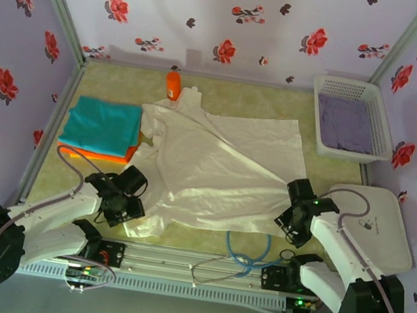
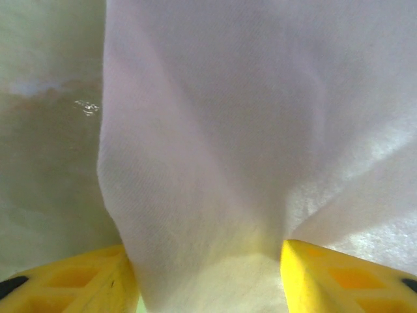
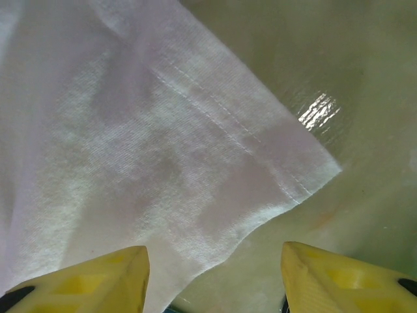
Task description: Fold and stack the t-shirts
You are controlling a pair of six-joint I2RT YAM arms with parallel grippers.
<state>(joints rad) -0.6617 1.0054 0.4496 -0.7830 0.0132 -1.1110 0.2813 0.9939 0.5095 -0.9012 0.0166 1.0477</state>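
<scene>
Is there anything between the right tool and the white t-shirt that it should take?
Nothing visible stands between them. The right tool is open directly over the hem corner of the white t-shirt, and beside that corner there is only bare table.

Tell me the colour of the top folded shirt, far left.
The top folded shirt is teal, over an orange shirt; top external view shows it best.
</scene>
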